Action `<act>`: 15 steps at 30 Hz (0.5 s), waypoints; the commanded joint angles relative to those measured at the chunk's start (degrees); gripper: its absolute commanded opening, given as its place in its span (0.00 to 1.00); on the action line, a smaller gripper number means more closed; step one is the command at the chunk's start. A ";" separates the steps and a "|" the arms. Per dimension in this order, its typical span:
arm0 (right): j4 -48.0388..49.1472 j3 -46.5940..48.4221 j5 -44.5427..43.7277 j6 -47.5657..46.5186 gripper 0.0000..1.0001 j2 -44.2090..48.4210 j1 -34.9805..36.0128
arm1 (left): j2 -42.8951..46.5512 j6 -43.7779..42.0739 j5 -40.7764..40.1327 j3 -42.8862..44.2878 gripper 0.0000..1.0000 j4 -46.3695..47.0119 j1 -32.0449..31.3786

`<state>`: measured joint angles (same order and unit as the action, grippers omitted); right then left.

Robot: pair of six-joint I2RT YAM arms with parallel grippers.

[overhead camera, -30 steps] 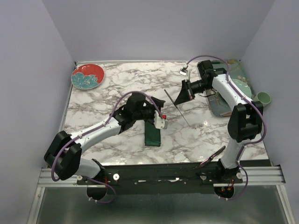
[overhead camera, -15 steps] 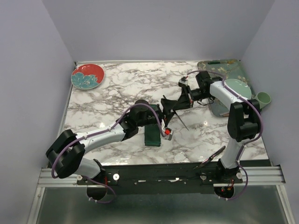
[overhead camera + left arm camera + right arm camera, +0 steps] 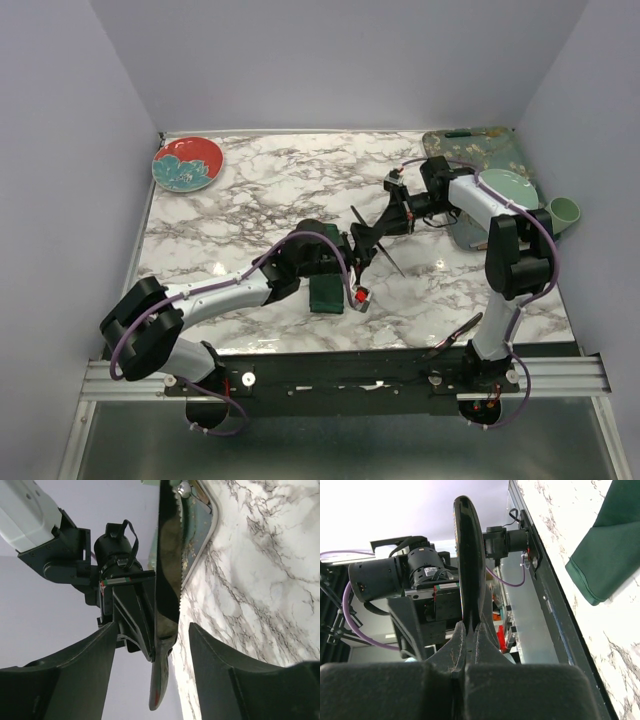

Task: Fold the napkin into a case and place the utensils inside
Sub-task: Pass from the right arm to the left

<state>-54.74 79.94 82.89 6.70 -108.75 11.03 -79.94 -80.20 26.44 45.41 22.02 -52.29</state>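
Observation:
My right gripper (image 3: 373,237) is shut on a slim black knife (image 3: 394,264), one of the utensils, and holds it above the table's middle. In the right wrist view the pads (image 3: 460,640) pinch the knife (image 3: 468,565) near its middle. My left gripper (image 3: 356,248) faces it, open. The serrated knife (image 3: 168,580) hangs between the left fingers (image 3: 85,675), with a gap on each side. The dark green napkin (image 3: 325,293) lies folded as a narrow case just under the left wrist, partly hidden by it. One end of the napkin (image 3: 610,545) shows in the right wrist view.
A red plate with a teal flower (image 3: 187,163) sits at the back left corner. At the back right stands a teal floral tray (image 3: 470,143) holding a pale green plate (image 3: 510,186). A green cup (image 3: 564,210) is beside the tray.
My left gripper has swung right, off the napkin, and now straddles the knife with narrower jaws. The right gripper has kept the knife nearly in place.

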 commanded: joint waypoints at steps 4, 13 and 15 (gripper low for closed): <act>0.60 -0.93 8.42 1.74 0.01 -0.59 -0.48 | -2.06 -2.24 1.86 1.52 0.59 -2.16 -0.79; 0.43 -1.89 8.25 1.74 0.01 -0.15 -0.39 | -3.91 -3.47 1.87 3.37 0.42 -2.25 -1.41; 0.43 -1.98 8.16 1.83 0.01 -0.15 -0.39 | -3.73 -3.21 1.78 3.28 0.36 -1.98 -1.41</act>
<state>-54.46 78.83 83.20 7.73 -108.99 10.90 -83.37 -83.07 26.63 47.27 20.05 -53.19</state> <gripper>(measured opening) 0.022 0.426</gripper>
